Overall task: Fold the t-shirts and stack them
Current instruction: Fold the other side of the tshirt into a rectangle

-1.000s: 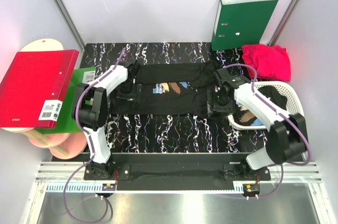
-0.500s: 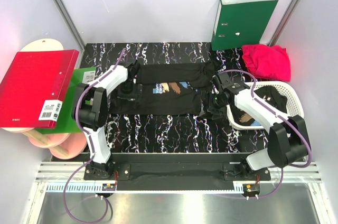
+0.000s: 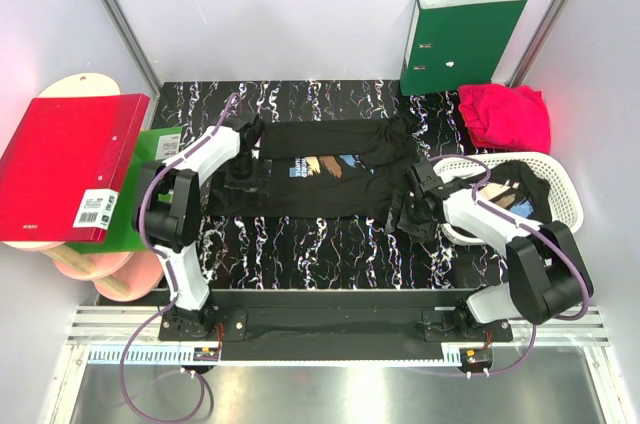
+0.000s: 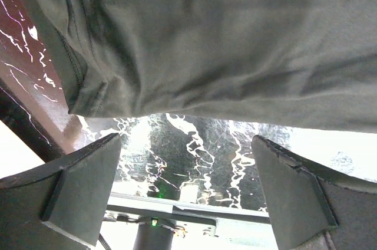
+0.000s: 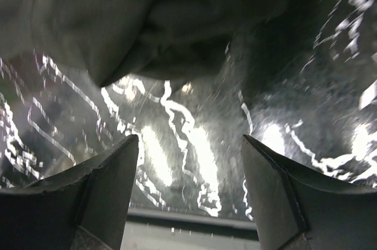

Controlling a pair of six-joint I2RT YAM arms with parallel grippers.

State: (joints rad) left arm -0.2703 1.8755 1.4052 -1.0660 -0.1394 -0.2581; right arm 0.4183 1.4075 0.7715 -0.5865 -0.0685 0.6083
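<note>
A black t-shirt (image 3: 320, 172) with a tan, white and blue chest print lies spread across the marbled table (image 3: 330, 249). My left gripper (image 3: 243, 182) hangs open over its left end; in the left wrist view the cloth (image 4: 224, 43) fills the top, and only table shows between the fingers (image 4: 76, 188). My right gripper (image 3: 403, 211) is open low at the shirt's bunched right end (image 5: 153, 20), nothing between its fingers (image 5: 277, 197). Another black printed t-shirt (image 3: 510, 194) lies in the white basket (image 3: 555, 179). A crimson-pink t-shirt (image 3: 507, 114) lies crumpled at the back right.
A green binder (image 3: 458, 41) stands against the back wall. A red binder (image 3: 62, 164) rests on a green one (image 3: 135, 199) and on wooden boards (image 3: 90, 264) left of the table. The basket sits close to my right arm.
My right gripper has moved toward the near edge and down, off the shirt's right end, staying open. The basket shifted a little to the right. The left gripper has hardly moved.
</note>
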